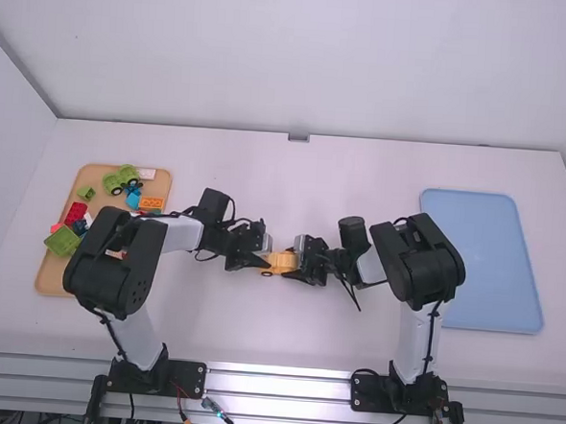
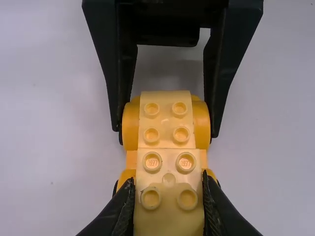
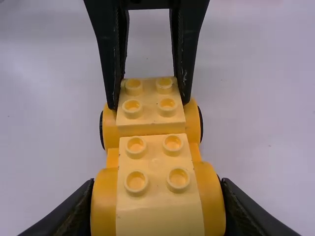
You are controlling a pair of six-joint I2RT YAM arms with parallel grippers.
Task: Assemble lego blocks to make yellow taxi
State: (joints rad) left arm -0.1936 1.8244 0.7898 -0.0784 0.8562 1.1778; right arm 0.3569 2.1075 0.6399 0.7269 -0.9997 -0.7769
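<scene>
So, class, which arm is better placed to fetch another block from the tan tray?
Probably the left arm: the tan tray lies on its side. It would first release the yellow car, which the right gripper also grips and could steady.

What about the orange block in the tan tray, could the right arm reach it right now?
Probably not: the orange block lies beyond the left arm, and the right claw is shut on the yellow car.
</scene>
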